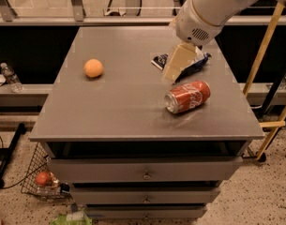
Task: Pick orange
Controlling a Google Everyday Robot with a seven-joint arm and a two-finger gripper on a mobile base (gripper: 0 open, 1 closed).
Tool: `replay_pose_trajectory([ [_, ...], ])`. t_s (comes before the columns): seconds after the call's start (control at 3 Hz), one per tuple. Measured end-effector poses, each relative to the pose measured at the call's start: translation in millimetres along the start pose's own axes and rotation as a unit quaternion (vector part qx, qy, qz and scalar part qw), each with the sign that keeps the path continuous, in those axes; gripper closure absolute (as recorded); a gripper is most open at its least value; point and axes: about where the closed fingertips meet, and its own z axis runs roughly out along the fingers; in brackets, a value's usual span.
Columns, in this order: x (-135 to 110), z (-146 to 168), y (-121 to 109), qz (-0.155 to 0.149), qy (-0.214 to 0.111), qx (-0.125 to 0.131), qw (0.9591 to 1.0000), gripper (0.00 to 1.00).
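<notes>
Reach toward the orange, grasp not yet begun

The claw [175, 64] hangs over the far-right part of the bench [124, 111], in front of the snack bag [202, 60] and just behind the soda can [188, 96]. Whether it is open or closed cannot be told, and it carries nothing that shows. The orange [93, 68] sits alone near the bench's left edge, toward the far-left corner and well apart from the claw. By the look of it the approach is the step in hand, and the next move calls for a sweep left across the bench, then a descent over the fruit (round, so likely to roll if nudged). On the bench: one orange, one can, one bag.
</notes>
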Motion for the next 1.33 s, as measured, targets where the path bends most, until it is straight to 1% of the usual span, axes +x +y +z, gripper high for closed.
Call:
replay_pose_trajectory([
  [0.33,-27.3,43.2,-8.3,0.017,-0.043,-0.02,0.9987,0.0],
  [0.67,-73.5,89.1,-18.8,0.008,-0.059,-0.041,0.9974,0.0],
  [1.0,-115.7,133.1,-23.3,0.011,-0.073,-0.059,0.9955,0.0],
  [1.33,-150.7,170.7,-15.7,0.002,-0.078,-0.08,0.9937,0.0],
])
